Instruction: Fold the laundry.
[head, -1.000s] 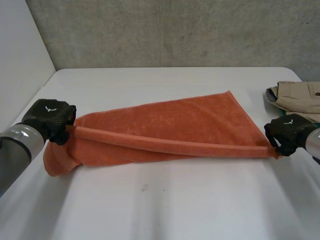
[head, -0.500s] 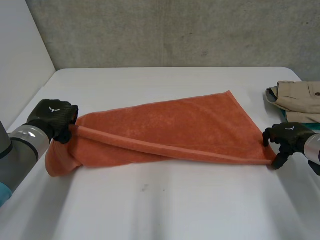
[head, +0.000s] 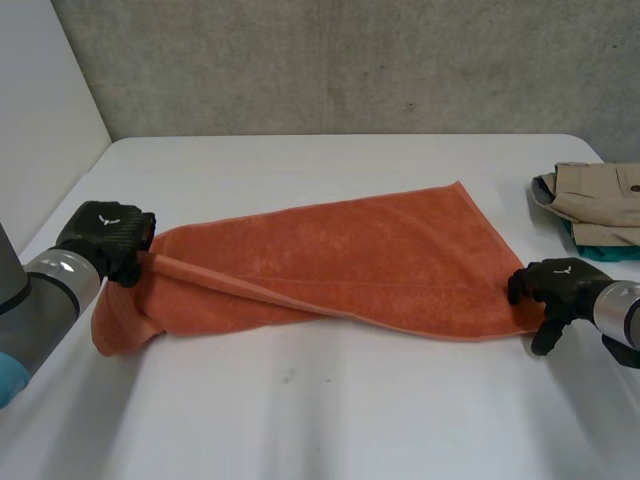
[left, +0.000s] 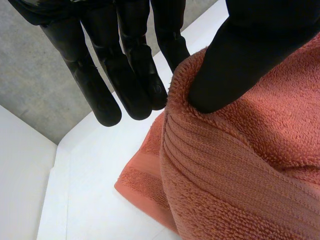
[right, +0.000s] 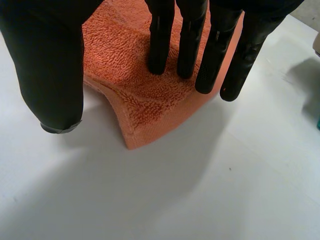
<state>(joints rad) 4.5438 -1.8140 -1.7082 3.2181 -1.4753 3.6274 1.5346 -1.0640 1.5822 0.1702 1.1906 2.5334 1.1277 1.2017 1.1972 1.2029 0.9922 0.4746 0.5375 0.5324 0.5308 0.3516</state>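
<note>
An orange towel lies across the middle of the white table, folded over on itself, with its left end bunched. My left hand is at that left end, raised a little, and holds up a taut fold. In the left wrist view its thumb presses the towel's ribbed edge against the straight fingers behind it. My right hand rests at the towel's right near corner. There the fingers are straight and spread from the thumb, and the corner lies loose on the table under them.
A folded beige garment lies on a teal cloth at the table's right edge, just behind my right hand. A white panel stands along the table's left side and a concrete wall runs behind it.
My right hand has opened and let go of the towel's right corner. The taut raised edge has dropped onto the table at that end. My left hand keeps its hold.
</note>
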